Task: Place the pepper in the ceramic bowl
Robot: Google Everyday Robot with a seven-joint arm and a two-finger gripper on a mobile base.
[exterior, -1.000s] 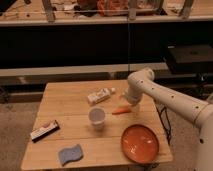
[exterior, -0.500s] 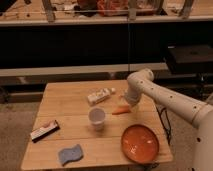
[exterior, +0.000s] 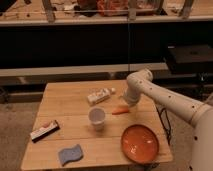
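The pepper, a slim orange tapered thing, lies on the wooden table right of centre. My gripper hangs just above and slightly behind the pepper's right end, at the tip of the white arm reaching in from the right. It is open and nothing is held in it. The ceramic bowl, a wide shallow orange-red dish, sits empty at the table's front right corner, nearer the camera than the pepper.
A small white cup stands left of the pepper. A white and tan carton lies behind the cup. A snack bar and a blue sponge lie front left. Dark shelving runs behind the table.
The gripper has edged slightly lower over the pepper. The things on the table have not moved.
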